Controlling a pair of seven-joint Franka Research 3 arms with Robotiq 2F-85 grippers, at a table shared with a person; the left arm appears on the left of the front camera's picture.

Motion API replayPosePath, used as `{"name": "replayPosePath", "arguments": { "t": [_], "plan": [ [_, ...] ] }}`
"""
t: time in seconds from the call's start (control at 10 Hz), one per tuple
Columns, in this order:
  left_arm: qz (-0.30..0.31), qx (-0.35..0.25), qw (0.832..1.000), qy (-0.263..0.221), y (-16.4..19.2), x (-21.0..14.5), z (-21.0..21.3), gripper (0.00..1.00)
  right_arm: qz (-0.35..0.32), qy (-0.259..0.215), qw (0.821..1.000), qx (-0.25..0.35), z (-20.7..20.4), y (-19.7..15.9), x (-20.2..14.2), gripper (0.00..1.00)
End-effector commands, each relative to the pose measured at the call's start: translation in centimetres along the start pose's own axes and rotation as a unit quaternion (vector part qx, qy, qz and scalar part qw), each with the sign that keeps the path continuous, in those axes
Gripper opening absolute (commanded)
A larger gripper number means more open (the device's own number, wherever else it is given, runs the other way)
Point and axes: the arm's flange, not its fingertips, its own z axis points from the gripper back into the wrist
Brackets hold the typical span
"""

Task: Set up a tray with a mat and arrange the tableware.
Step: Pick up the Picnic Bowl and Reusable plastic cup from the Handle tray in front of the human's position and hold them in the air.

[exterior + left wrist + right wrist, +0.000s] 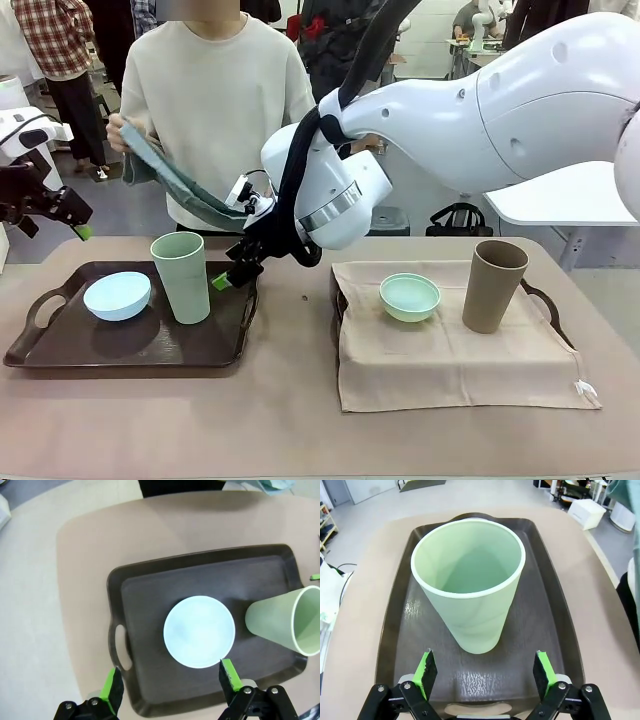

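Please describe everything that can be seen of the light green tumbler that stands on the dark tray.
The light green tumbler is tall and handleless. It looks like matte plastic and is wider at the rim than at the base. It is empty and stands upright on the right part of the dark tray. The pale blue bowl is beside it, a little apart. The open right tool is near it without touching it.
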Motion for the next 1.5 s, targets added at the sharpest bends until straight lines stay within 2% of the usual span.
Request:
{"name": "replayPosePath", "arguments": {
  "t": [0.0, 0.1, 0.2, 0.4, 0.6, 0.9, 1.4],
  "plan": [
    [0.006, 0.004, 1.000, -0.002, 0.2, 0.1, -0.2, 1.00, 0.002, 0.000, 1.000, 0.004, -0.2, 0.1, -0.3, 1.00],
    [0.000, 0.000, 1.000, 0.000, 0.0, 0.0, 0.0, 1.00, 0.000, 0.000, 1.000, 0.000, 0.0, 0.0, 0.0, 1.00],
    [0.007, -0.041, 0.999, 0.028, 0.4, 0.7, -1.5, 1.00, 0.022, -0.005, 0.999, 0.024, -0.8, 0.5, -0.5, 1.00],
    [-0.031, -0.028, 0.999, -0.001, 1.3, 0.3, -1.9, 1.00, 0.014, -0.014, 0.998, 0.053, -2.9, -0.6, -1.0, 1.00],
    [-0.055, -0.001, 0.998, 0.000, 1.2, -0.5, -2.9, 1.00, 0.008, -0.037, 0.998, 0.058, -3.4, -1.2, -1.3, 1.00],
    [-0.081, 0.006, 0.997, -0.006, 0.5, -0.6, -4.3, 1.00, 0.018, -0.073, 0.995, 0.063, -4.7, -1.6, -1.6, 1.00],
    [-0.089, 0.010, 0.995, 0.053, 0.5, 0.5, -9.3, 1.00, 0.027, -0.095, 0.987, 0.123, -9.3, -2.3, -1.6, 1.00]
  ]
}}
